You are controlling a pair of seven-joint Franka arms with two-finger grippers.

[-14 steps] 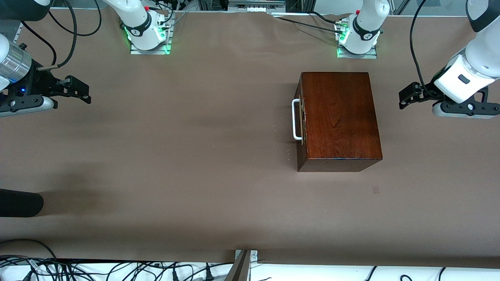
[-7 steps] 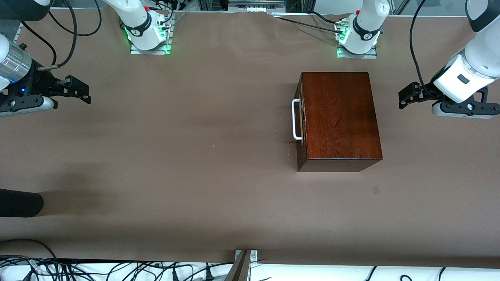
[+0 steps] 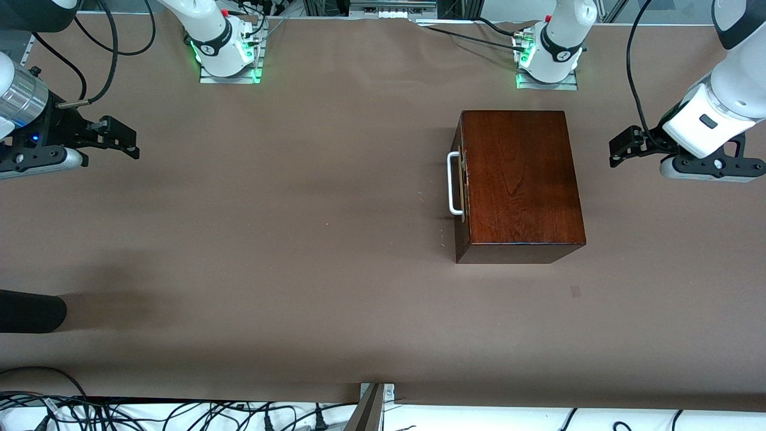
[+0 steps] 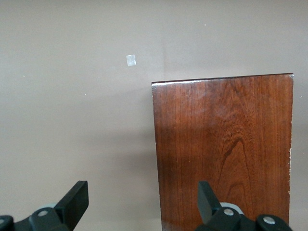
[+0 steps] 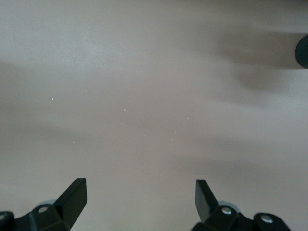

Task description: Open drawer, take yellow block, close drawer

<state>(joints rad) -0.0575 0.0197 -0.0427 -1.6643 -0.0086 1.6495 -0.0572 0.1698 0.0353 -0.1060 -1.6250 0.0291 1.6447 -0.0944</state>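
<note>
The dark mahogany box stands on the brown table toward the left arm's end. Its drawer is shut; the drawer's front with the white bar handle faces the right arm's end. The box top also shows in the left wrist view. The yellow block is hidden. My left gripper is open and empty in the air beside the box, on the side away from the handle; in its own view one finger overlaps the box top. My right gripper is open and empty over bare table at the right arm's end.
A black rounded object pokes in at the right arm's end, nearer the front camera, and shows in the right wrist view. A small pale tape mark lies nearer the camera than the box. Cables run along the table's front edge.
My left gripper has crept very slightly toward the box. The right arm and the box have not moved.
</note>
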